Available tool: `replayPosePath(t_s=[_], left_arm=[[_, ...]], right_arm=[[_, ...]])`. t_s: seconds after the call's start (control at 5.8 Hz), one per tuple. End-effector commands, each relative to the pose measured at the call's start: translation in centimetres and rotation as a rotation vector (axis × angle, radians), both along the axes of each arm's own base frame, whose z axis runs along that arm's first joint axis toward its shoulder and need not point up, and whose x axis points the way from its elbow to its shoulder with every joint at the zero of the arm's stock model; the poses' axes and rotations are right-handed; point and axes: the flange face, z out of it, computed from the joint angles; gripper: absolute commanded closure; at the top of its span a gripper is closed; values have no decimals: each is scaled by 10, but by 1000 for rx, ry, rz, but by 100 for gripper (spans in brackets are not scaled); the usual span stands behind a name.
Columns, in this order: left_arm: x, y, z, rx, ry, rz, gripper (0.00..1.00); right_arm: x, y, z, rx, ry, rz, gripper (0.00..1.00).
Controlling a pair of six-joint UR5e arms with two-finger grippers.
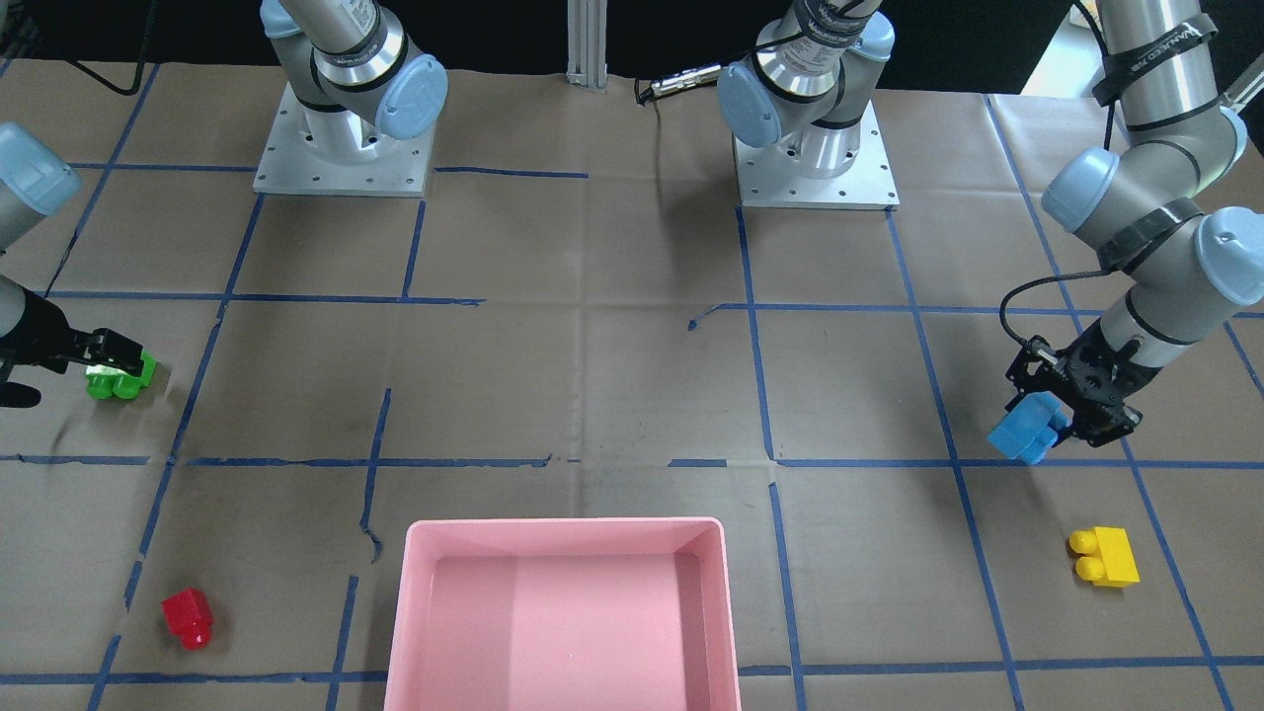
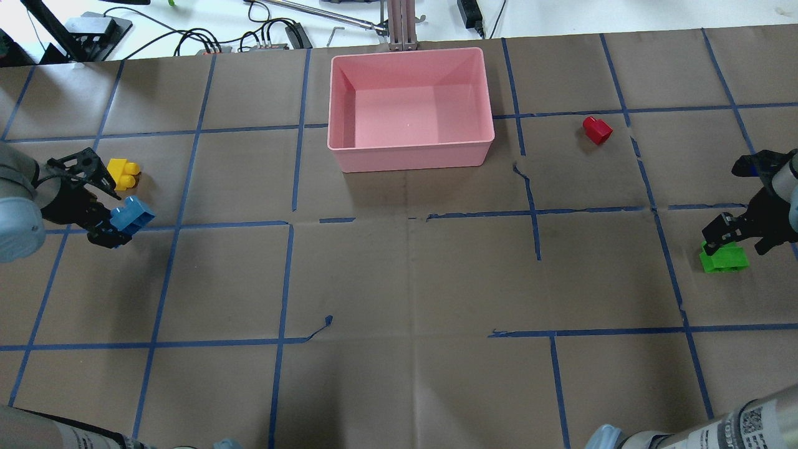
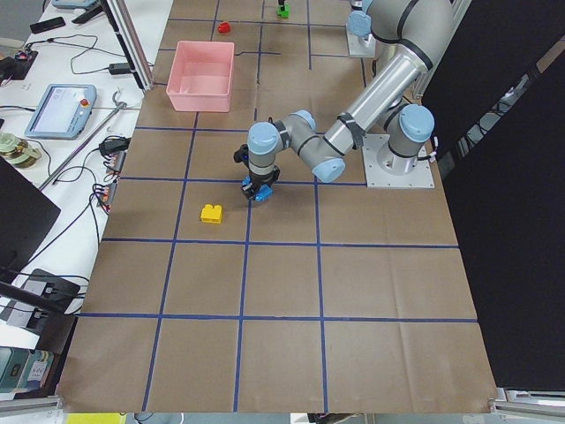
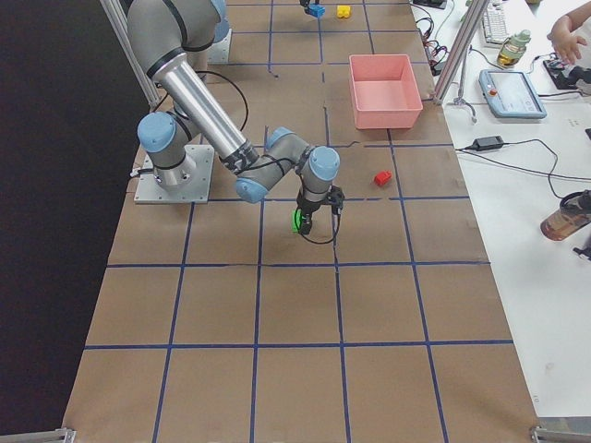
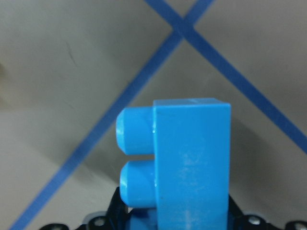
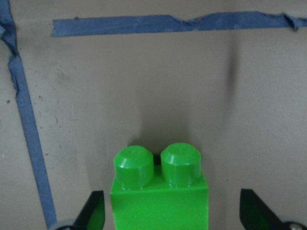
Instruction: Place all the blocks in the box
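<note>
My left gripper (image 1: pixel 1055 423) is shut on the light blue brick (image 1: pixel 1027 431) and holds it just above the table; the brick fills the left wrist view (image 5: pixel 189 163). The yellow brick (image 1: pixel 1104 557) lies on the table close beside it. My right gripper (image 1: pixel 111 357) is open and low over the green brick (image 1: pixel 122 379). In the right wrist view the green brick (image 6: pixel 159 201) stands between the spread fingers (image 6: pixel 93 213). The red brick (image 1: pixel 188 617) lies alone on the table. The pink box (image 1: pixel 563 528) holds nothing and also shows in the overhead view (image 2: pixel 411 149).
Blue tape lines grid the brown table. The two arm bases (image 1: pixel 344 148) (image 1: pixel 816 158) stand at the robot's side. A metal post (image 2: pixel 402 25) and cables sit just behind the box at the far edge.
</note>
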Motion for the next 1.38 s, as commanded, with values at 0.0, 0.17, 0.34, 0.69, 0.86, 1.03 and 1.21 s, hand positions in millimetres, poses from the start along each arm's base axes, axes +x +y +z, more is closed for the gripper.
replayPosePath(t_s=[0.0, 0.17, 0.34, 0.69, 0.86, 1.03, 1.21], left_arm=[[-89, -77, 61, -4, 3, -179, 100], [-146, -117, 76, -13, -6, -285, 100], [-218, -143, 91, -22, -11, -344, 100], [-330, -185, 96, -21, 12, -221, 100], [-385, -199, 88, -25, 23, -163, 100], [-416, -211, 65, -14, 26, -143, 100], [-420, -216, 47, 4, 2, -141, 100]], right_arm=[[0, -1, -6, 4, -11, -6, 4], [0, -1, -12, 14, -18, -6, 18], [-1, -2, -10, 12, -16, -6, 43], [-10, -15, 12, -28, 11, -2, 65], [-19, -37, 41, -102, 20, 1, 64], [-15, -60, 77, -152, -5, 20, 64], [-3, -88, 116, -190, -9, 56, 64]])
